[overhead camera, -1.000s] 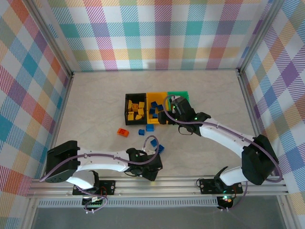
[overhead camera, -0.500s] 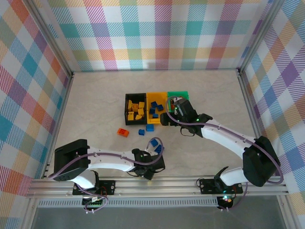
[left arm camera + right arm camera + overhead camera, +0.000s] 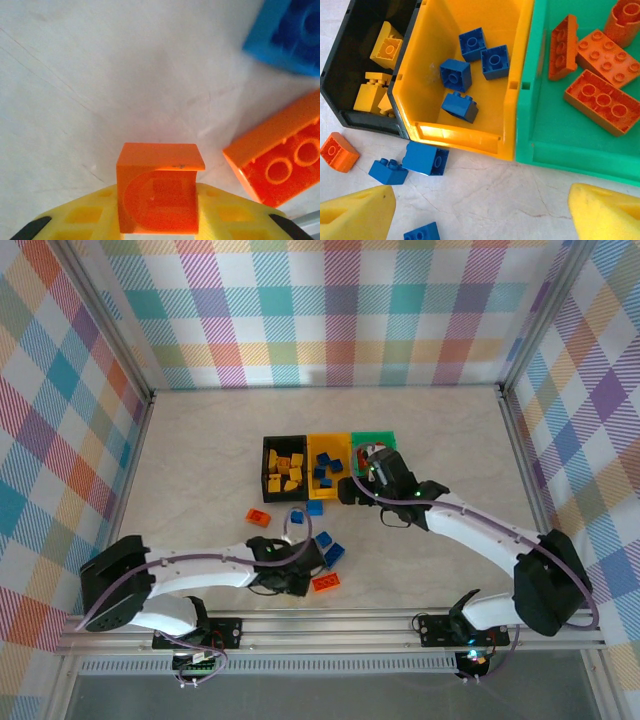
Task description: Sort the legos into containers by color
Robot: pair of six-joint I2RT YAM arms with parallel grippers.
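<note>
Left end effector (image 3: 157, 215) is closed on an orange brick (image 3: 157, 167), beside a second orange brick (image 3: 280, 160) on the table (image 3: 100, 75). Right end effector (image 3: 482, 210), spread wide and empty, hangs before the yellow bin (image 3: 465, 137) and green bin (image 3: 570, 155).

White L arm (image 3: 200, 573) & R arm (image 3: 478, 529), black joints, purple cables, green LEDs, yellow finger pads (image 3: 355, 210).

Glossy plastic legos (image 3: 455, 75), shiny plastic containers (image 3: 462, 138), matt pale table (image 3: 200, 460), metal frame rail (image 3: 350, 626)
</note>
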